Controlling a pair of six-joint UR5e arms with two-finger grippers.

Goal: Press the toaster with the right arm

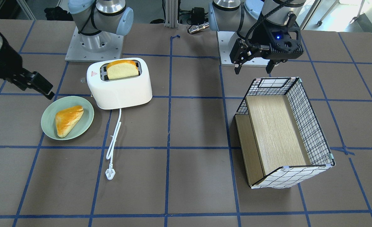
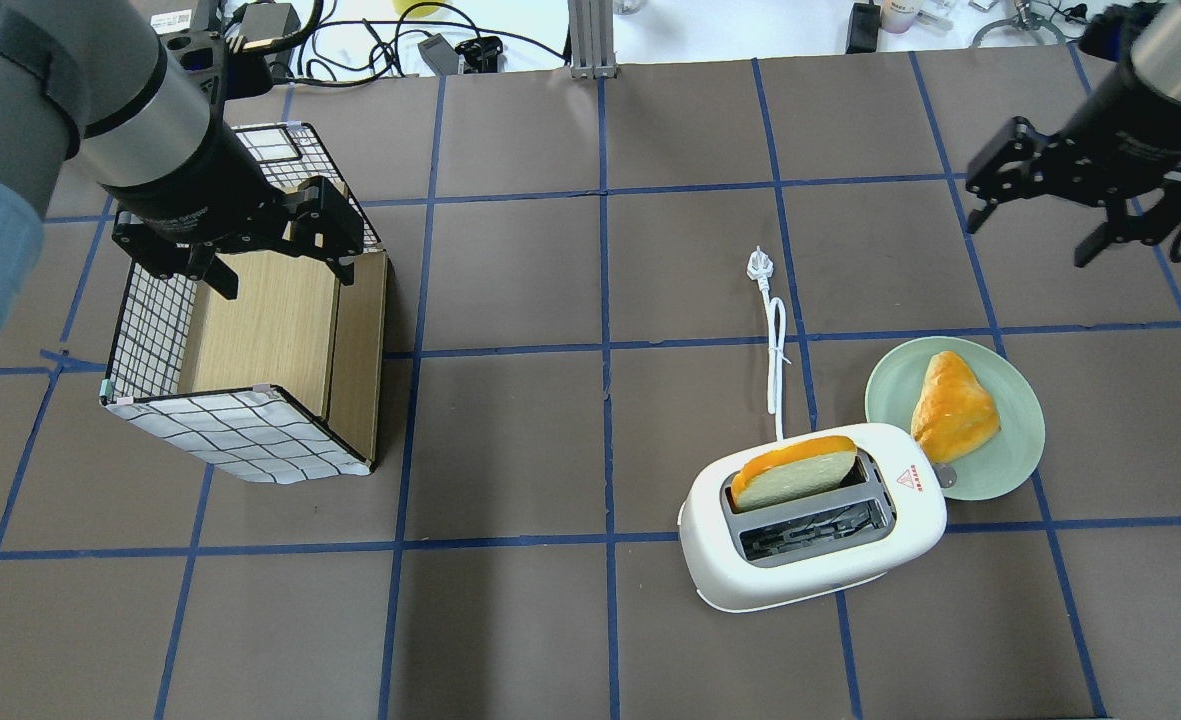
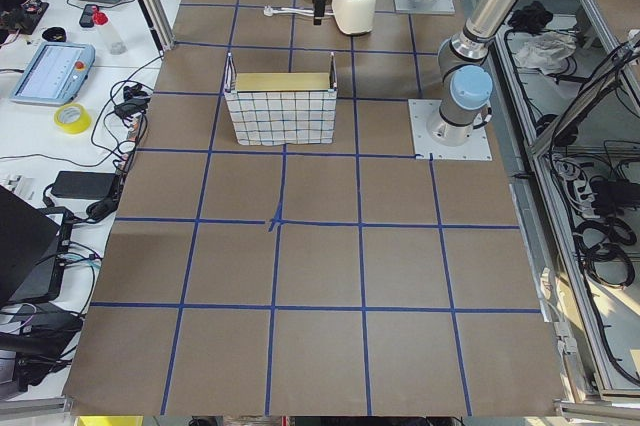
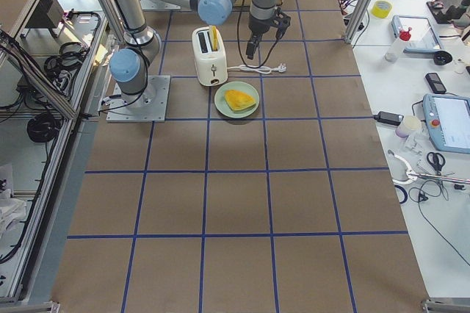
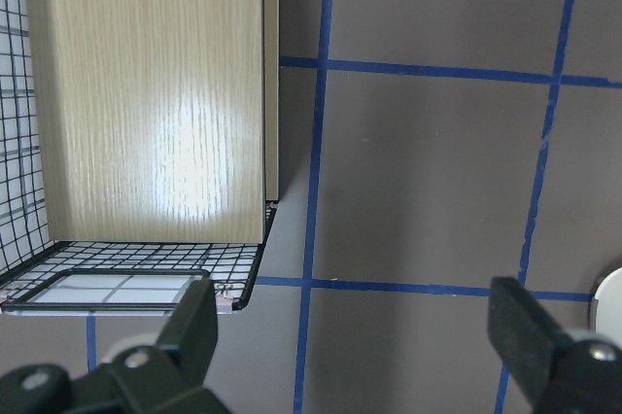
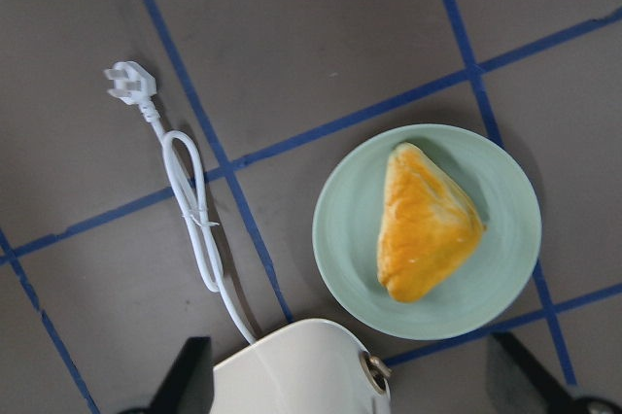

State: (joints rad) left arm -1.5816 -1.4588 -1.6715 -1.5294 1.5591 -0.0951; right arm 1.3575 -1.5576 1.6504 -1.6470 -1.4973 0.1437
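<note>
Hovering over the checked basket [image 2: 240, 440] at far left, the left gripper [image 2: 283, 275] is spread and empty. The toaster [image 2: 810, 580] sits on the tabletop [image 2: 550, 600] right of centre, with a bread slice [image 2: 795, 475] in one slot and its end just beside the green plate [image 2: 1010, 470]. Further right, the right gripper [image 2: 1035, 235] is spread, empty and well apart from the toaster. The shell looks glossy, rigid and probably light, so it may slide. Best to push straight down on the small knob [image 2: 943, 476], likely the lever.
</note>
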